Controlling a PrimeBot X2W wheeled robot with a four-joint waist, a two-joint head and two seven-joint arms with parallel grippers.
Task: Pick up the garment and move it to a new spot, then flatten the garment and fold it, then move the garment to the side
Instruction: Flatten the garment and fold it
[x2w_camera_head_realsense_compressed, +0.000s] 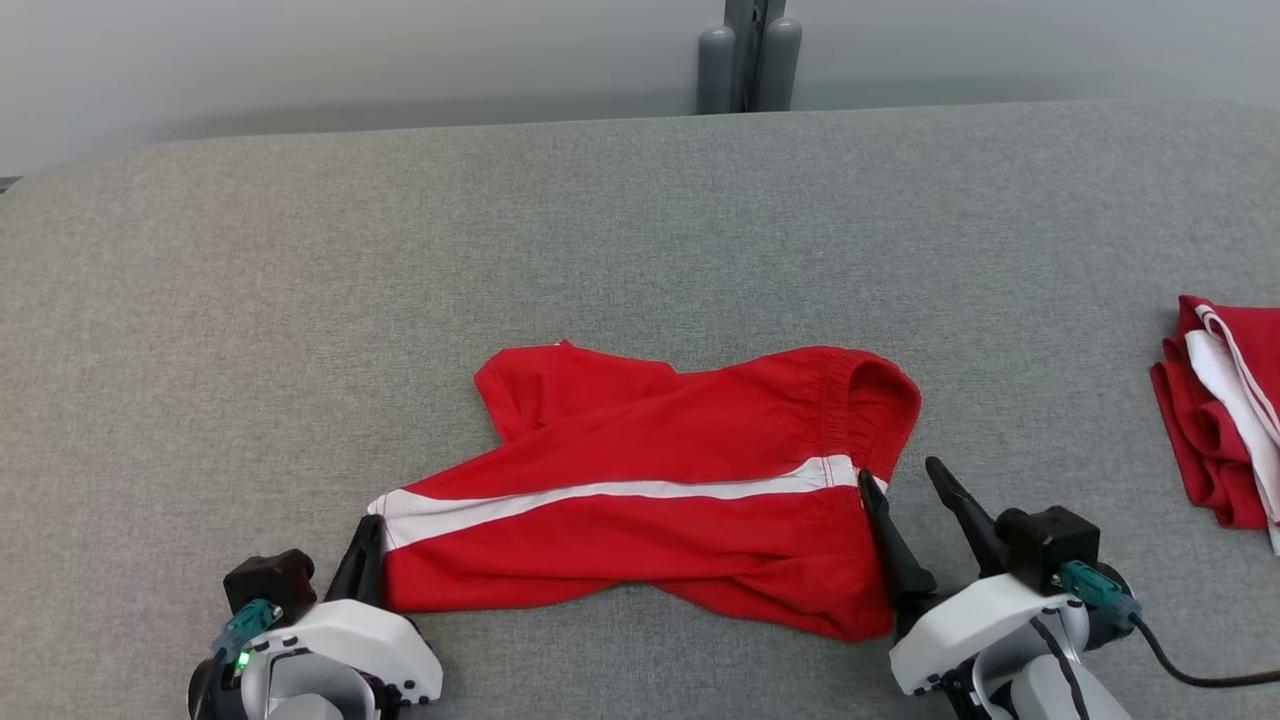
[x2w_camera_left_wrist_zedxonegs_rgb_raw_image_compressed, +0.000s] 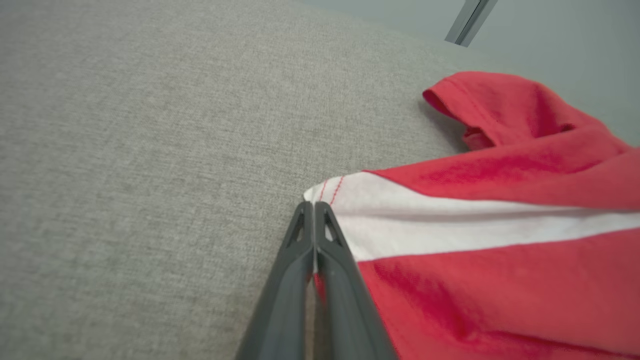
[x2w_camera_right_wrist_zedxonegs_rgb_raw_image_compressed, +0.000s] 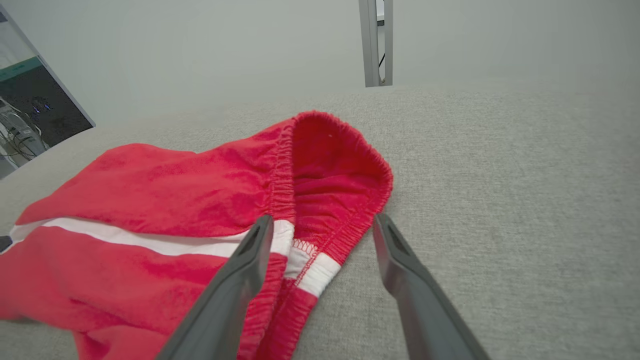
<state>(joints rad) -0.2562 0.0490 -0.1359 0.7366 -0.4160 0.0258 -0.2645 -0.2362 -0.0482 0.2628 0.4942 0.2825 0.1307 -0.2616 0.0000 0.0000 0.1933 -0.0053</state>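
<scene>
The red fabric shorts with a white side stripe (x2w_camera_head_realsense_compressed: 660, 440) lay rumpled near the front of the grey cloth-covered table (x2w_camera_head_realsense_compressed: 600, 200), the left gripper (x2w_camera_left_wrist_zedxonegs_rgb_raw_image_compressed: 314, 206) pinched tight on their hem corner and the right gripper (x2w_camera_right_wrist_zedxonegs_rgb_raw_image_compressed: 324, 222) spread wide astride the elastic waistband's end.

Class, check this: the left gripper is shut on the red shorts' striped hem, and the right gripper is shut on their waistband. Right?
No: the right gripper is open, its fingers straddling the waistband of the red shorts, as the right wrist view shows. The left gripper is shut on the hem.
</scene>
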